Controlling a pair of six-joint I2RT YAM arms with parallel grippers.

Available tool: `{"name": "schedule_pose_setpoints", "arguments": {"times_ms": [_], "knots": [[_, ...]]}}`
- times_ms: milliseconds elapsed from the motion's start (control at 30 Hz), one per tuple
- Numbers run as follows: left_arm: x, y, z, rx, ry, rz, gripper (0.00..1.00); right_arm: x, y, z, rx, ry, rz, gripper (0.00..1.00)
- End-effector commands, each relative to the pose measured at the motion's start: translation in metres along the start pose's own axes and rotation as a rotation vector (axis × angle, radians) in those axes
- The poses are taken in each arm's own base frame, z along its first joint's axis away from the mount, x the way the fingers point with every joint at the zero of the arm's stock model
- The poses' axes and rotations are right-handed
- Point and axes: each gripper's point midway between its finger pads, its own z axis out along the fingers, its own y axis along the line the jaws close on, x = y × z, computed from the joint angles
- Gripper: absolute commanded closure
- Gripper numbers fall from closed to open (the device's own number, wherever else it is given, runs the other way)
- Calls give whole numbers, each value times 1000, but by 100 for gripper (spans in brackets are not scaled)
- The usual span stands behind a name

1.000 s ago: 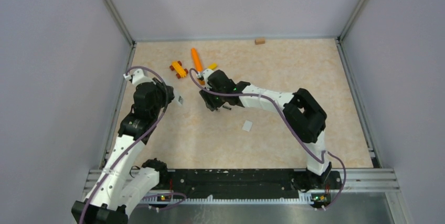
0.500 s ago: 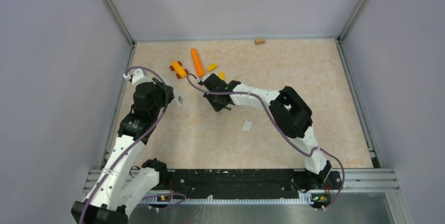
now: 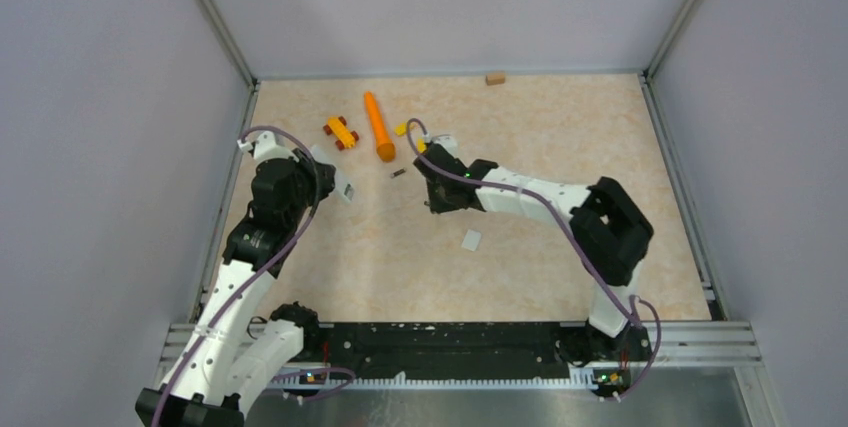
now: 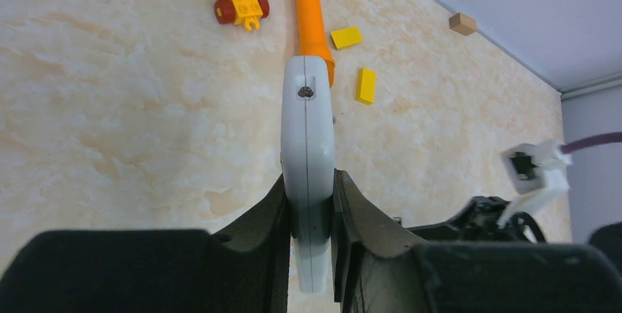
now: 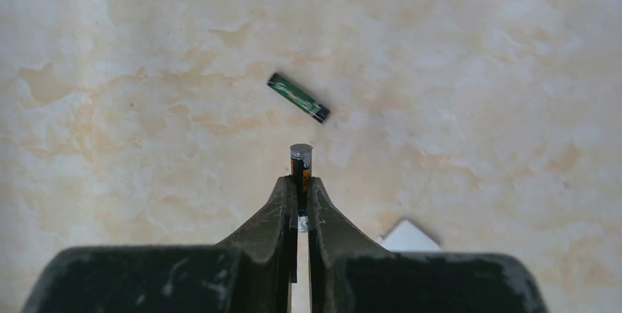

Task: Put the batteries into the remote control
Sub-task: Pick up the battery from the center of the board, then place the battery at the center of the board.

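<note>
Marbled tabletop; right gripper newly tight on a battery, left gripper still tight around remote control.

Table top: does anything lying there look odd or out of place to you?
Yes: a toy carrot, a yellow brick car and, by the far wall, a wooden cube seem unrelated to the job. Two batteries lie loose and askew.
</note>
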Motion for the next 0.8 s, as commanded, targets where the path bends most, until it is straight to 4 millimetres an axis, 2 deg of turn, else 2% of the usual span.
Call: {"name": "schedule_pose_setpoints", "arguments": {"times_ms": [0,100,200,433,633,767], "knots": [[-13,-32,-6,140,-4,12,100,-3,-50,-34,125,-86,442,100],[-8,-38,-5,178,19,16,100,19,-92,-38,223,-105,680,100],[-5,-40,-3,194,24,15,100,31,-115,-44,292,-173,840,94],[3,-54,-5,273,69,15,100,64,-132,-39,442,-141,1102,94],[1,-55,-5,283,56,15,100,62,-137,-35,463,-167,1199,92],[0,-53,-3,270,47,13,100,78,-134,-23,473,-85,1249,90]]}}
